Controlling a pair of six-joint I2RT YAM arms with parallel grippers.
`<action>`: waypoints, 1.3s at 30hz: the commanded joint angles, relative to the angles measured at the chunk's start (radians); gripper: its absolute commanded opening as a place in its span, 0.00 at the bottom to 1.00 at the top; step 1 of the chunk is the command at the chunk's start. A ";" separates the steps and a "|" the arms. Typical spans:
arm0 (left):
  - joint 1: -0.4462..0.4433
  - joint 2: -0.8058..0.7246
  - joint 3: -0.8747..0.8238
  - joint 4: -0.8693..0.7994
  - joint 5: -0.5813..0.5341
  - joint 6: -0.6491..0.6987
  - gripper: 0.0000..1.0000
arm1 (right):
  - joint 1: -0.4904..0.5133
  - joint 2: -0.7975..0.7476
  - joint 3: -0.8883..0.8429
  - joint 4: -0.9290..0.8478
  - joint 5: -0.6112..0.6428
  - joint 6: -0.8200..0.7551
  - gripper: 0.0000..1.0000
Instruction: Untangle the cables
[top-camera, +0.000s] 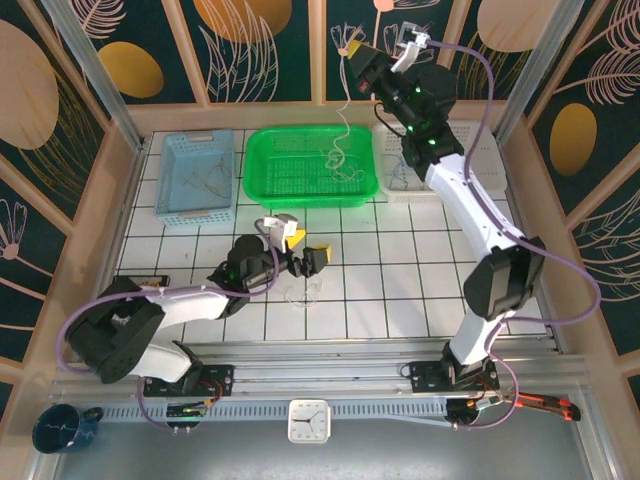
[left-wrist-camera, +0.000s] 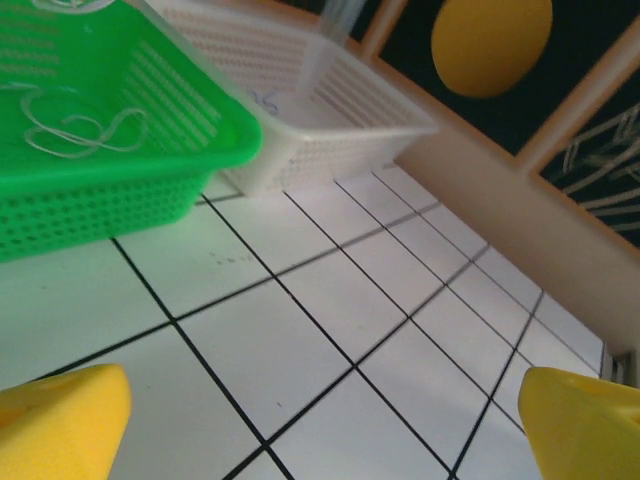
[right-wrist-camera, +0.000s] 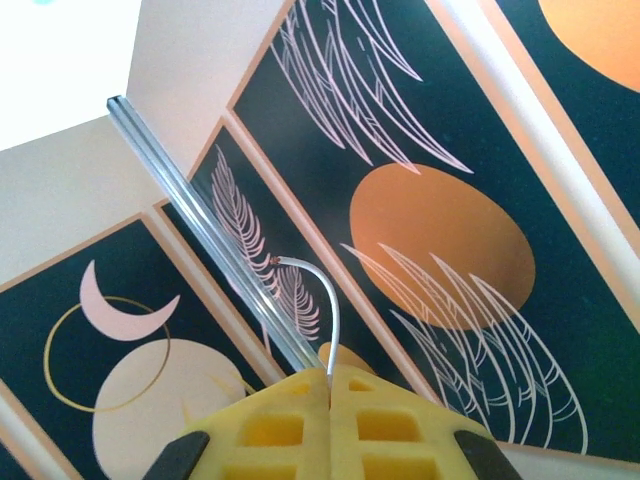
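Surface: white tiled table (top-camera: 400, 290) with black grid lines, boxed in by wooden framing and dark panels painted with leaves and orange discs.
Left gripper (top-camera: 308, 248): released, jaws spread wide, nothing between them; low over the tiles near the table centre. In the wrist view (left-wrist-camera: 320, 440) the yellow fingertips (left-wrist-camera: 60, 420) sit at the two bottom corners with bare tile between.
Below left gripper: faint pale loop (top-camera: 305, 293) on the tile just in front of it, too thin to make out clearly.
Right gripper (top-camera: 352, 47): clenched on the whitish cable (top-camera: 345, 100), raised high above the far edge of the table. In the wrist view (right-wrist-camera: 330, 395) the yellow pads meet and the cable (right-wrist-camera: 335, 310) curls out from the seam.
Whitish cable, lower end: hangs down from the right gripper into the green basket (top-camera: 262, 160) and lies coiled on its floor (left-wrist-camera: 75, 135).
Green basket: far middle of the table (left-wrist-camera: 200, 130).
Blue basket (top-camera: 170, 185): left of the green one, a thin wire (top-camera: 205, 180) inside.
White basket (top-camera: 470, 160): right of the green one (left-wrist-camera: 330, 110), partly behind the right arm, a blue wire (top-camera: 398, 180) inside.
Near rail: clock (top-camera: 308, 420), blue mug (top-camera: 60, 428).
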 joint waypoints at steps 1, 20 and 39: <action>0.001 -0.081 -0.043 0.009 -0.137 -0.061 0.99 | -0.007 0.085 0.059 0.059 -0.029 0.014 0.00; 0.013 -0.260 0.005 -0.166 -0.326 -0.124 0.99 | 0.022 0.202 -0.264 -0.136 -0.044 -0.107 0.69; 0.088 -0.285 0.029 -0.447 -0.266 -0.352 0.99 | 0.254 -0.331 -0.871 -0.265 0.100 -0.155 0.60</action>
